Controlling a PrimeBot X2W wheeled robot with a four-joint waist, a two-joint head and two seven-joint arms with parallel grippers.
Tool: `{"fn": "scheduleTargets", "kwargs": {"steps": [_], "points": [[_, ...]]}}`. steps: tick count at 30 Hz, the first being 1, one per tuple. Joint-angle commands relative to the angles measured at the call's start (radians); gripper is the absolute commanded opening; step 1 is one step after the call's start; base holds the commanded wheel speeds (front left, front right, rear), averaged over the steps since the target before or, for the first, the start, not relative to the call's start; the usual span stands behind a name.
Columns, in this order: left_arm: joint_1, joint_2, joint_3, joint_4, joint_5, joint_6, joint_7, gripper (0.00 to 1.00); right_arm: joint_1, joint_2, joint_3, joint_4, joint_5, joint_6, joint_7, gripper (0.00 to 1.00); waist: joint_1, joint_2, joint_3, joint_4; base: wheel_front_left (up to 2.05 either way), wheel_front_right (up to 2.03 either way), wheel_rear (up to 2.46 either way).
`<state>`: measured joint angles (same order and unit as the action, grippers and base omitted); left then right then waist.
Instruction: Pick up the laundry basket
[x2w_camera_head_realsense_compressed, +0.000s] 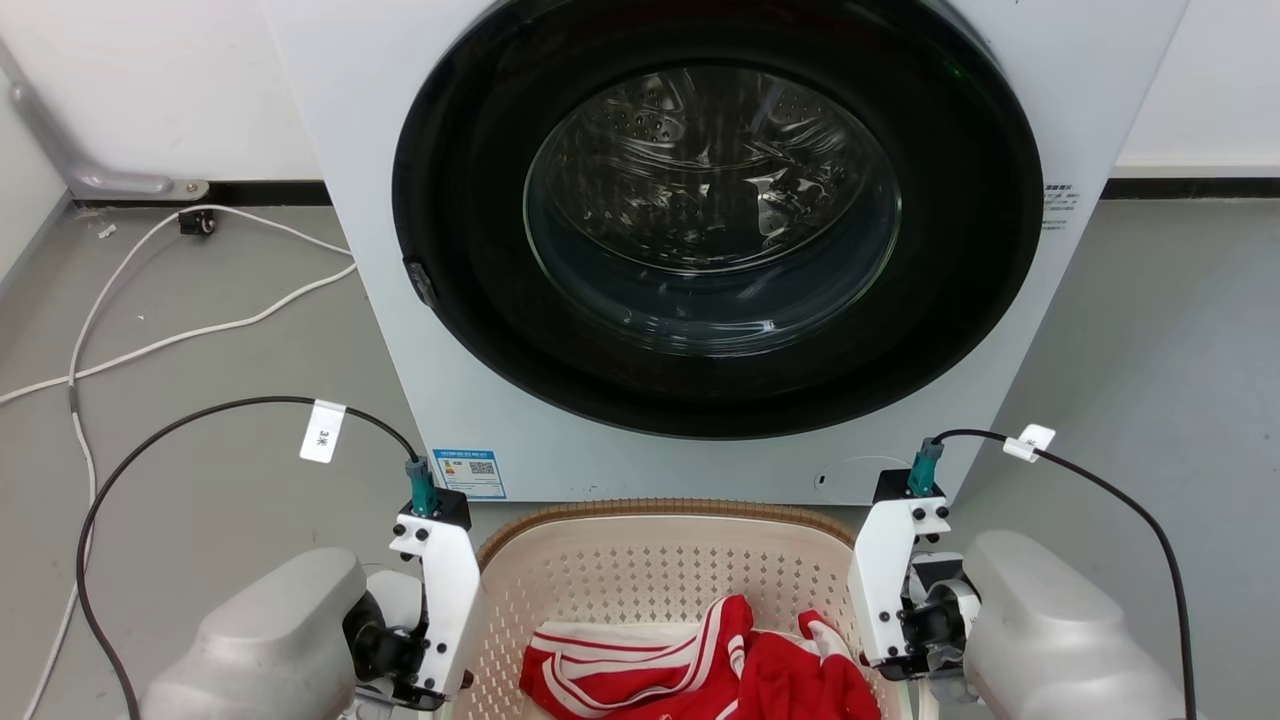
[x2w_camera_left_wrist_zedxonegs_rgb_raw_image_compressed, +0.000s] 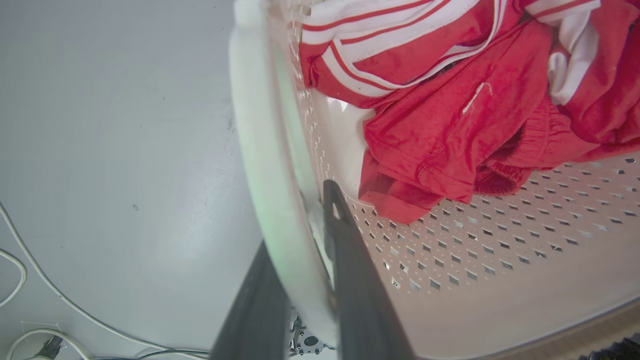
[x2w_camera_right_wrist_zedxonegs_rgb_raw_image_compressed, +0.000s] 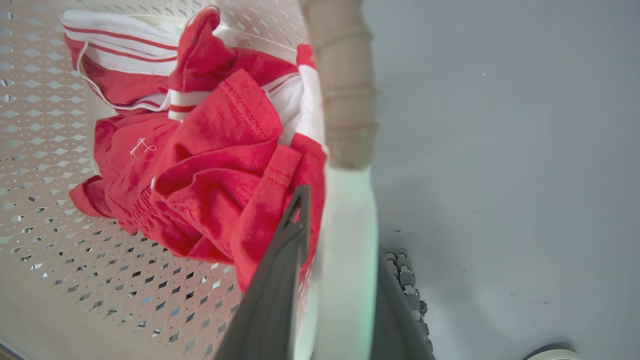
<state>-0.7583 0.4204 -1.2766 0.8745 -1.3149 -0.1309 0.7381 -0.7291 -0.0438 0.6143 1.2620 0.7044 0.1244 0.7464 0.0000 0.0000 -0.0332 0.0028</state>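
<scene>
Head view: the laundry basket (x2w_camera_head_realsense_compressed: 650, 560) sits on the grey floor (x2w_camera_head_realsense_compressed: 1150, 330) just in front of the washing machine (x2w_camera_head_realsense_compressed: 350, 110), whose round glass door (x2w_camera_head_realsense_compressed: 712, 210) is closed. The basket lies at the near edge of the picture, between the two arms. Red and white clothes (x2w_camera_head_realsense_compressed: 700, 670) are bunched inside it, towards its near side.

The left claw (x2w_camera_left_wrist_zedxonegs_rgb_raw_image_compressed: 296, 220) straddles the basket's white left handle (x2w_camera_left_wrist_zedxonegs_rgb_raw_image_compressed: 260, 150), one dark finger inside the perforated wall and the other outside, pinching the handle between them. The right claw (x2w_camera_right_wrist_zedxonegs_rgb_raw_image_compressed: 345, 225) grips the white right handle (x2w_camera_right_wrist_zedxonegs_rgb_raw_image_compressed: 350, 210) the same way, with its inner finger (x2w_camera_right_wrist_zedxonegs_rgb_raw_image_compressed: 280, 260) lying against the red cloth. White cables (x2w_camera_head_realsense_compressed: 150, 340) trail across the floor at the far left.
</scene>
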Motion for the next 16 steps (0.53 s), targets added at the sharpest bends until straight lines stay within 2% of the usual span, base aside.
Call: {"fn": "scheduleTargets", "kwargs": {"steps": [1, 16], "points": [[-0.004, 0.016, -0.007, 0.012, 0.006, 0.002, 0.009, 0.00, -0.020, -0.012, 0.005, -0.001, 0.003, 0.012, 0.007, 0.00, 0.0000, 0.0000, 0.000, 0.000, 0.00, 0.00, 0.00], [-0.005, 0.017, -0.007, 0.012, -0.001, 0.002, 0.013, 0.00, -0.030, -0.011, 0.039, 0.005, 0.043, 0.012, 0.004, 0.00, 0.0000, 0.0000, 0.000, -0.001, 0.00, 0.00, 0.00]]}}
